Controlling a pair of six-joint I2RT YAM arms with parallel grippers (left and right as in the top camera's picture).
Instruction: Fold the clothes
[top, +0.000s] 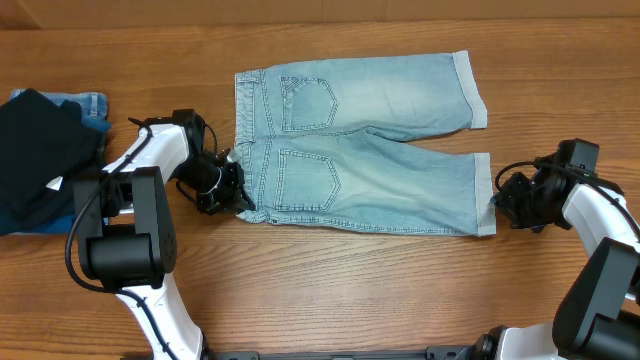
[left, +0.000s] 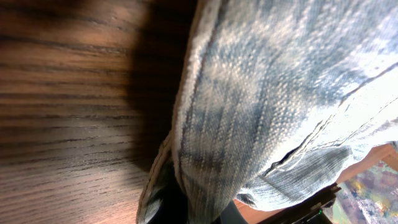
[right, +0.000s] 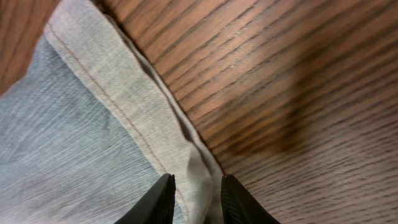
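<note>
in the overhead view the left arm (top: 160, 150), at nine o'clock, is built of smooth white shells joined by boxy black housings, the biggest a black block with a rounded end near seven o'clock. thin black cables (top: 70, 240) loop beside its links. the right arm (top: 598, 212), at three o'clock, repeats the scheme: white shell, black joints, a black lower link at five o'clock. the right jaws, seen from the wrist, are two glossy black prongs with rounded tips.
</note>
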